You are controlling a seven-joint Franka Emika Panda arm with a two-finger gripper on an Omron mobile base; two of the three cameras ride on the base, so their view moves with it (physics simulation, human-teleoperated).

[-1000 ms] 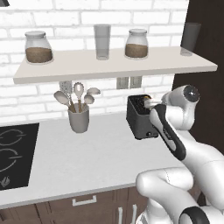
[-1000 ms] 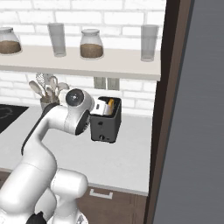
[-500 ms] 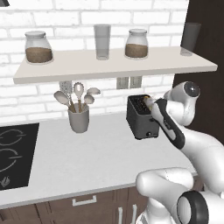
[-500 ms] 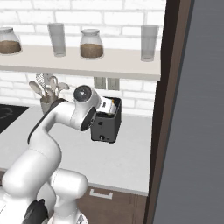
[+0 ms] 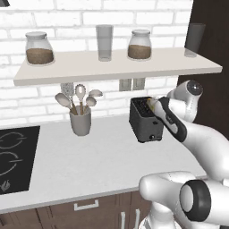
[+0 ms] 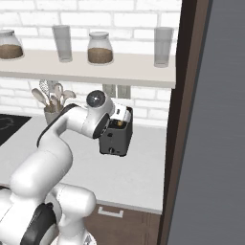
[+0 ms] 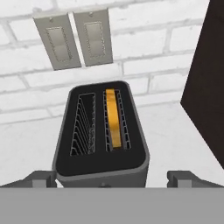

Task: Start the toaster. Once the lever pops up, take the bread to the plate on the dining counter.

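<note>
You had the gripper (image 7: 112, 178) poised just in front of and above the toaster (image 7: 101, 131), its jaws spread wide and holding nothing, one fingertip (image 7: 41, 178) showing off each lower corner of the toaster body in the hand view. The toaster stood on the white counter (image 5: 103, 156) below the wall outlets (image 7: 72, 39), close to the dark cabinet side (image 7: 208, 78). The bread (image 7: 113, 117) sat down in one of the two slots, its orange-brown top edge showing between the wires, while the other slot was empty. In my judgement the toaster had already run, so the bread was the next target, and I could not make the lever out clearly in any view. The risk, as I saw it, was that with jaws this far apart you might straddle the body and close on the casing rather than the bread, sliding the toaster back toward the brick wall (image 5: 53, 18). A descent off to one side could also catch a fingertip in a slot, or brush the cabinet side.
</note>
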